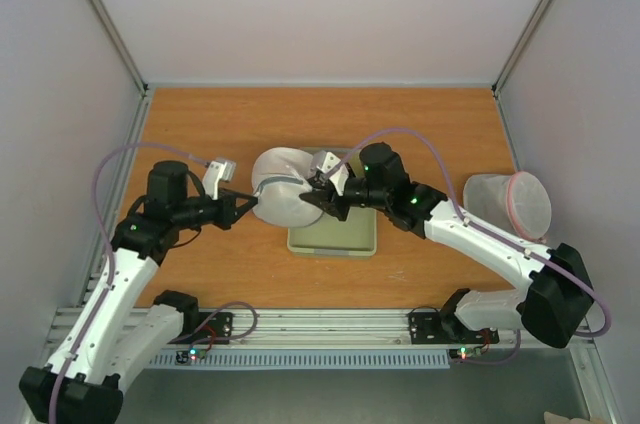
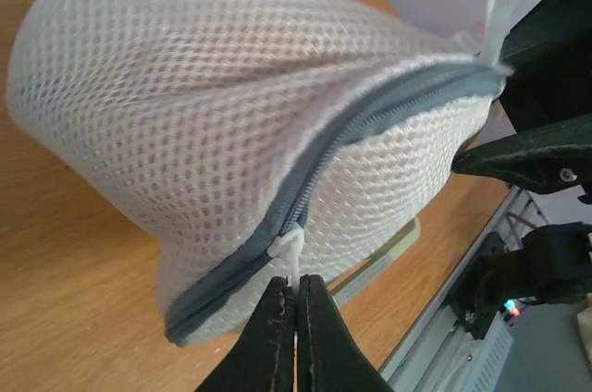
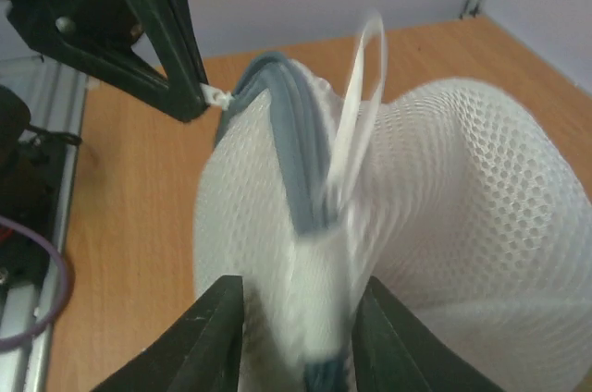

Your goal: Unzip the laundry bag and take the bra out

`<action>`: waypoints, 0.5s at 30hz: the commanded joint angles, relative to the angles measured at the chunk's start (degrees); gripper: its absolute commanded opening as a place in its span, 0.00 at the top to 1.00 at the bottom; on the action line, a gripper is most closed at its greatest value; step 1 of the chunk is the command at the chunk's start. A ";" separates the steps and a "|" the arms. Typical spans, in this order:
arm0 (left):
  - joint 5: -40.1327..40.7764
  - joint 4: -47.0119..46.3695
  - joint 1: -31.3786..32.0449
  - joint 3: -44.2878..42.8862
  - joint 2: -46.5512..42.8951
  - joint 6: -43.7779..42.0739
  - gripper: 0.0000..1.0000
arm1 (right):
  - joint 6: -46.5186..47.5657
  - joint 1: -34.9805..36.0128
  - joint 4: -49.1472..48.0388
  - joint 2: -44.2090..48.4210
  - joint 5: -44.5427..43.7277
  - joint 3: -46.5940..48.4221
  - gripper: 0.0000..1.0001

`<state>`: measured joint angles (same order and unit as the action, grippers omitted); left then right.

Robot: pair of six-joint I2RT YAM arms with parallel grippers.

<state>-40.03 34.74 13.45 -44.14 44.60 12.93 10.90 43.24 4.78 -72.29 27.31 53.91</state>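
The laundry bag (image 1: 283,192) is a white mesh dome with a grey zip band (image 2: 370,128), held up above the left end of the pale green tray (image 1: 335,242). My left gripper (image 2: 296,298) is shut on the white zip pull (image 2: 289,251) at the bag's left side, and it also shows in the top view (image 1: 250,207). My right gripper (image 3: 296,341) is partly open around the zip end at the bag's right, and it also shows in the top view (image 1: 320,194). The zip looks closed along its visible length. The bra is hidden.
A second translucent round bag with a pink rim (image 1: 512,204) lies at the right of the table. The bag's white hanging loop (image 3: 359,105) sticks up by the zip. The metal rail (image 1: 330,329) runs along the table's near edge.
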 commanded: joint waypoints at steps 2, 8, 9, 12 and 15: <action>4.22 3.47 -0.14 -5.11 0.70 -9.59 0.99 | 2.49 0.59 0.60 0.18 -2.93 -0.20 0.49; 6.52 7.69 0.27 -7.63 1.50 -20.71 0.99 | 5.83 0.84 5.58 0.75 -8.28 3.53 0.02; 6.23 7.97 0.50 -7.97 1.54 -21.46 0.99 | 6.80 1.46 6.75 0.75 -9.72 4.74 0.02; 4.56 8.53 1.27 -9.10 1.62 -22.64 0.99 | 11.17 5.21 12.14 -0.02 -13.68 11.12 0.02; 4.51 8.45 1.53 -9.71 1.94 -22.44 0.99 | 14.77 9.93 20.27 -2.65 -14.36 21.39 0.02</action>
<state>-34.70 43.29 14.52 -51.42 46.33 -6.46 19.35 47.88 17.76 -73.60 16.14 63.55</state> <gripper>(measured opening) 0.008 0.984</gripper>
